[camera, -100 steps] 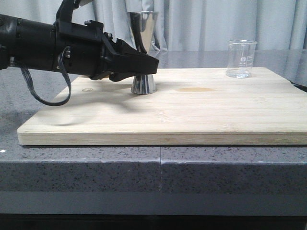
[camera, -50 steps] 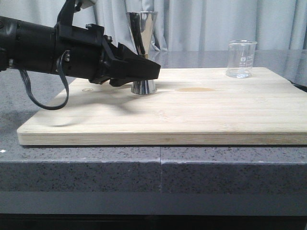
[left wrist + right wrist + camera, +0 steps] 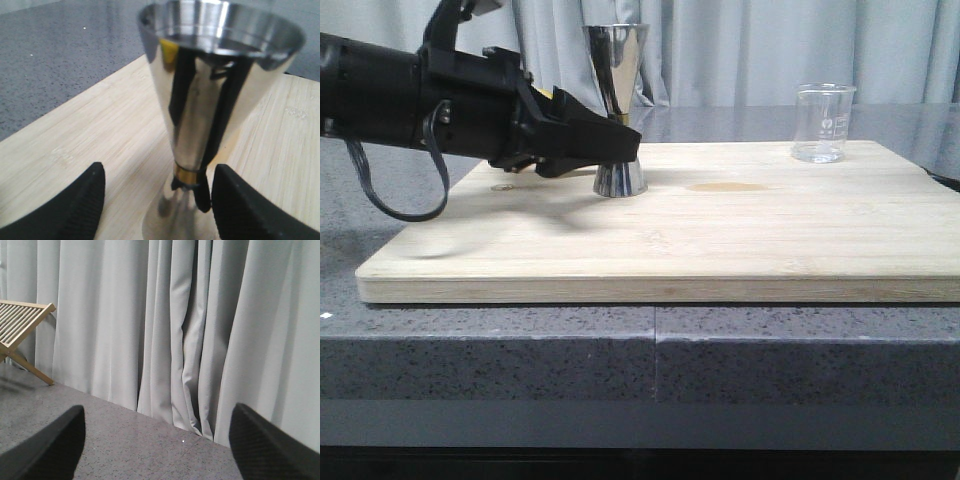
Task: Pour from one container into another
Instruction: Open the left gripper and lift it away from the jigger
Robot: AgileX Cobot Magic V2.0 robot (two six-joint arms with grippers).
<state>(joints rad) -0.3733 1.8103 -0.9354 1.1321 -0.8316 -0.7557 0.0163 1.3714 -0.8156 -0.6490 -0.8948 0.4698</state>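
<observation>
A speckled grey tabletop (image 3: 520, 350) carries a pale wooden board (image 3: 720, 240); a steel jigger (image 3: 617, 110) and a glass beaker (image 3: 820, 123) stand on it, well apart.

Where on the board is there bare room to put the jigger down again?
The wooden board is bare between the jigger and the beaker, and along its whole near edge. The back, just left of centre, is crowded: the left gripper, jaws open, straddles the jigger's waist. The beaker holds the far-right corner.

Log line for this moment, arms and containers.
left gripper: open, fingers either side of jigger waist, no grip | right gripper: open, facing curtain | beaker: upright, untouched, board far right
</observation>
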